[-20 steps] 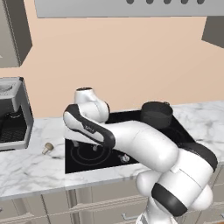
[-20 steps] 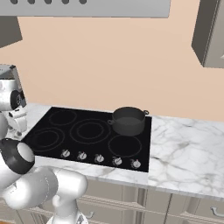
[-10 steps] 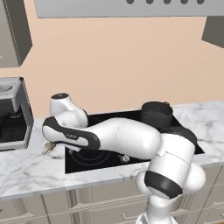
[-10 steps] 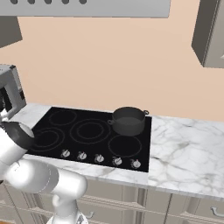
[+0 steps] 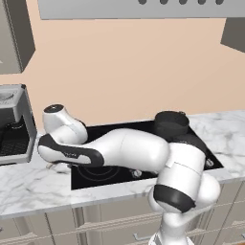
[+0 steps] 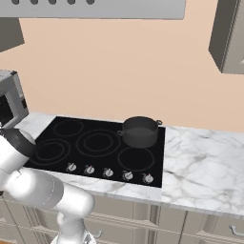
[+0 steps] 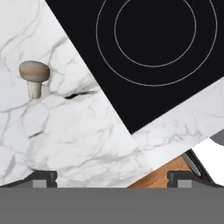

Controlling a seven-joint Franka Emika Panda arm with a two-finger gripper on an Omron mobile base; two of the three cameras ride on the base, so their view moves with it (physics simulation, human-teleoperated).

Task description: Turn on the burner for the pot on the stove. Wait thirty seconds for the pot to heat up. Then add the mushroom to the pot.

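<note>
**Arm swinging out past the stove's left edge, going for the mushroom**

Over the last second the white arm has been reaching lower and further left of the flat black glass stove (image 6: pixel 95 147), so it's now hanging over the marble counter (image 7: pixel 87 140) there. The two-finger gripper (image 7: pixel 111 177) is spread wide, holding nothing. The tiny tan-brown mushroom (image 7: pixel 34 76) is lying on the marble just off the stove's corner, untouched. The squat dark grey pot (image 6: pixel 140 131) is sitting on the stove's back right ring. Looks like the pickup is starting.
</note>
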